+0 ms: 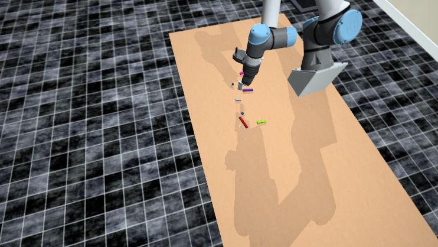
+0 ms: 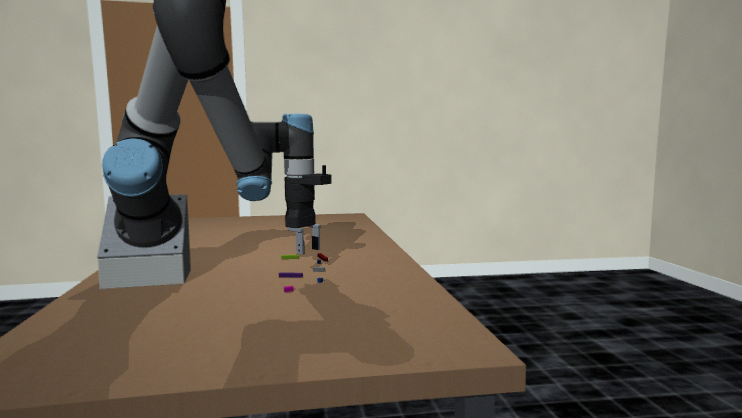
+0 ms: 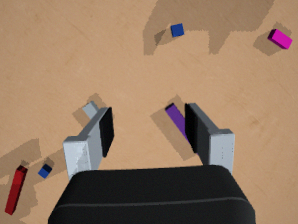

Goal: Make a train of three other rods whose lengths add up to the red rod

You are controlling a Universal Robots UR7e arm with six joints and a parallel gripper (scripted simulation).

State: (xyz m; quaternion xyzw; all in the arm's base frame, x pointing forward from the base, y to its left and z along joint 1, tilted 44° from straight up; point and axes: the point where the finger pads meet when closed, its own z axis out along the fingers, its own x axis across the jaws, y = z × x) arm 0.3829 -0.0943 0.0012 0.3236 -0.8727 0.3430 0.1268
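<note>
Jaws: one pair, mine, parted wide, empty. Blue rod [image 1: 232,84] [image 2: 319,280] [image 3: 177,30]: lying ahead, apart from the magenta rod [image 1: 241,73] [image 2: 288,289] [image 3: 280,39]. Handling advised: centre squarely, align pads with opposite sides, descend upright, pinch gently.

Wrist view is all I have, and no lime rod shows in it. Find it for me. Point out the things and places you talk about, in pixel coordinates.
Observer: The lime rod [image 1: 261,121] [image 2: 290,257] lies on the table [image 1: 214,153] [image 2: 441,337] [image 3: 140,75] beside the red rod [image 1: 243,122] [image 2: 322,257] [image 3: 16,191], on the side nearer the robot's base [image 1: 298,88] [image 2: 142,272].

Operator: One finger cuts off the purple rod in my picture. Describe its covered end.

Observer: The top view shows the purple rod [image 1: 248,90] [image 2: 290,275] [image 3: 177,121] whole; no other rod meets that end.

Operator: Tell me whether the fingers are down on the table.

Observer: They are not: in the exterior view the fingers [image 1: 239,85] [image 2: 300,241] hang above it.
</note>
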